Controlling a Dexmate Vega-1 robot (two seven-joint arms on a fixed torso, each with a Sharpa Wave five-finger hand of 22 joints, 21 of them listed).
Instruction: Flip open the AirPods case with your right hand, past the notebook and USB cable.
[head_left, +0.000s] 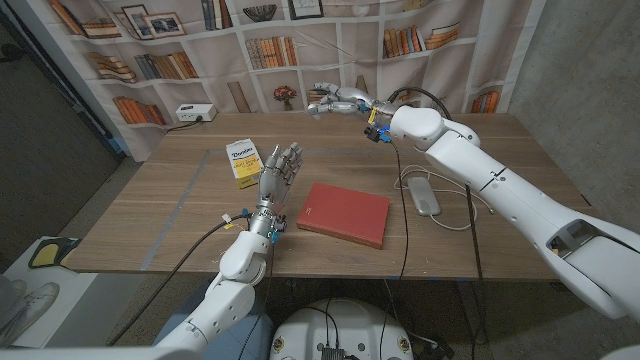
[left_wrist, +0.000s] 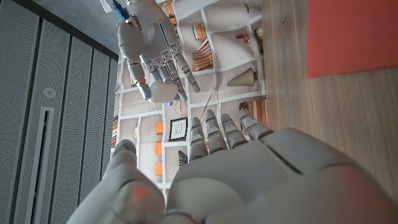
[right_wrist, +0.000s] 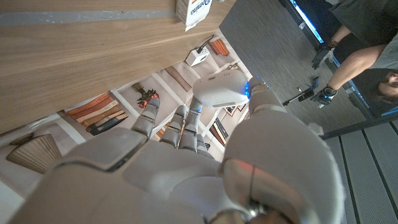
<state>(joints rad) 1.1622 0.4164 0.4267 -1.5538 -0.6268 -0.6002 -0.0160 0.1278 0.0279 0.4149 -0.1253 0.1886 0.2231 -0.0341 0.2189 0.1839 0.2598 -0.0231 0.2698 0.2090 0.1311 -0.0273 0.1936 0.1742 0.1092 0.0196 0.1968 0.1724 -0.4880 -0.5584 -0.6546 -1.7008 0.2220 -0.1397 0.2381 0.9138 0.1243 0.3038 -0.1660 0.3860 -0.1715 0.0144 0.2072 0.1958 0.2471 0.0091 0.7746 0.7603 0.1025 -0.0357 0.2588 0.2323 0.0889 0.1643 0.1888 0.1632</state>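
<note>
While the right hand (head_left: 335, 100) is raised above the far edge of the wooden table (head_left: 180, 195), a small white rounded AirPods case (right_wrist: 219, 89) is held at its fingertips, lid seemingly unopened; the left hand (head_left: 279, 172), empty with fingers spread, is well apart.

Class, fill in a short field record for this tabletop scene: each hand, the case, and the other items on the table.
right hand: raised over the table's far edge, holding the white AirPods case
case lid: cannot tell whether open
left hand: upright, fingers apart, holding nothing
red notebook: closed, mid-table
white cable and adapter: right of notebook
yellow-and-white box: left of left hand
</note>
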